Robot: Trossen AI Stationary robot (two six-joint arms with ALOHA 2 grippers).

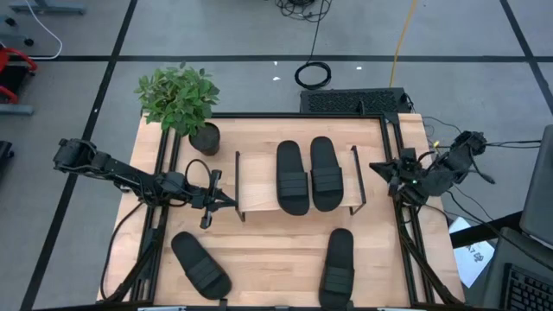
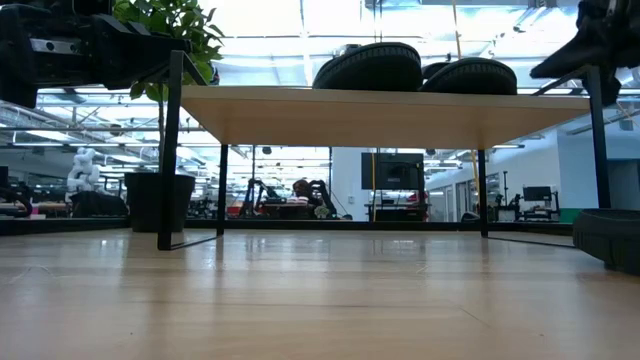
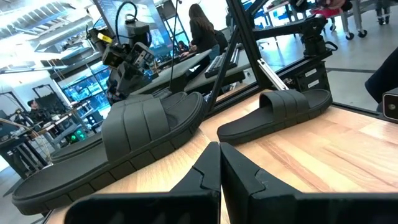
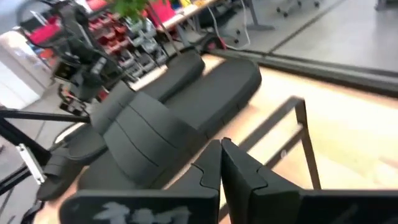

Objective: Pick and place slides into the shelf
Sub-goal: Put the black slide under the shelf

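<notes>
Two black slides (image 1: 291, 177) (image 1: 326, 173) lie side by side, soles down, on the shelf's light-wood top board (image 1: 259, 181). In the low view they show above the board (image 2: 380, 110). Two more slides rest on the table near its near edge, one to the left (image 1: 200, 263) and one to the right (image 1: 339, 268). My left gripper (image 1: 226, 200) (image 3: 219, 163) hovers just left of the shelf, shut and empty. My right gripper (image 1: 378, 167) (image 4: 221, 163) hovers just right of the shelf, also shut and empty. Each wrist view looks across the shelved slides (image 3: 124, 140) (image 4: 155, 130).
A potted plant (image 1: 183, 99) stands at the table's far left corner, its pot (image 2: 155, 200) beside the shelf's left frame. The shelf's thin black side frames (image 1: 357, 180) (image 4: 301, 134) stand up at both ends. A keyboard (image 1: 354, 101) lies beyond the far edge. People show in the room behind.
</notes>
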